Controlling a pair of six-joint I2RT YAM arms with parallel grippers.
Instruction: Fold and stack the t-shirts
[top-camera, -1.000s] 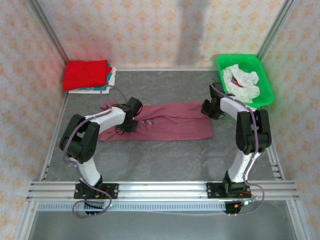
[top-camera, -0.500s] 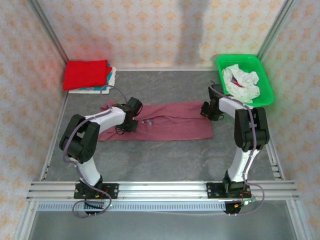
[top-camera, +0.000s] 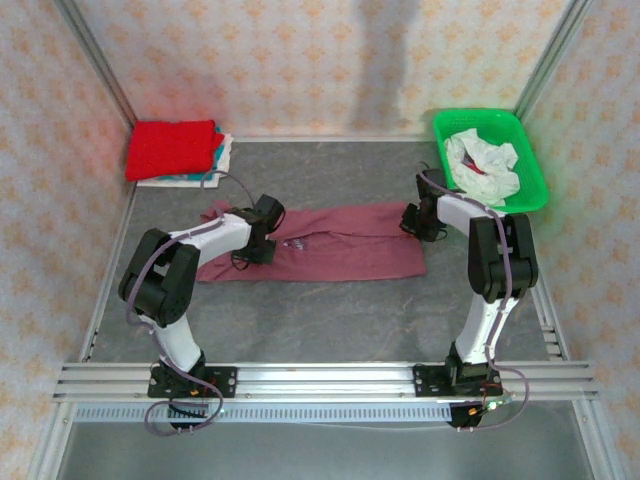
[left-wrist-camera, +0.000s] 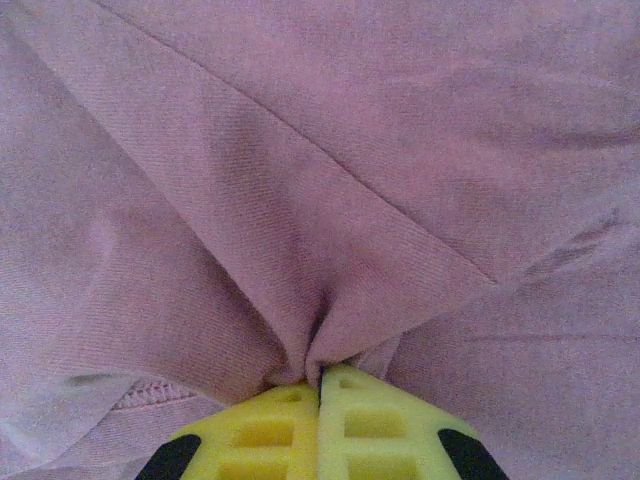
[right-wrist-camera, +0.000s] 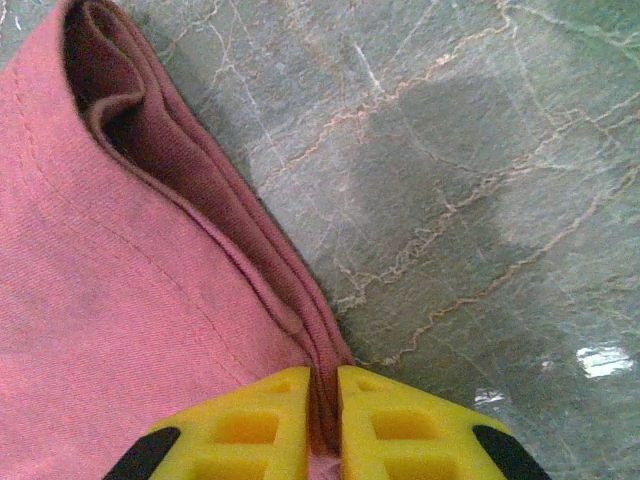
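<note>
A maroon t-shirt lies folded lengthwise across the middle of the table, its white print partly showing. My left gripper sits at the shirt's left end; in the left wrist view its yellow fingers are pressed together, pinching a fold of the maroon cloth. My right gripper is at the shirt's upper right corner; in the right wrist view its fingers are closing around the layered hem of the maroon t-shirt. A folded red t-shirt tops a stack at the back left.
A green plastic basket at the back right holds a crumpled white t-shirt. Teal and white cloth peeks from under the red one. Patterned walls and metal frame posts enclose the table; bare grey tabletop lies in front of the shirt.
The right gripper is closing onto the shirt's hem at the upper right corner. The left arm and the shirt have stayed put.
</note>
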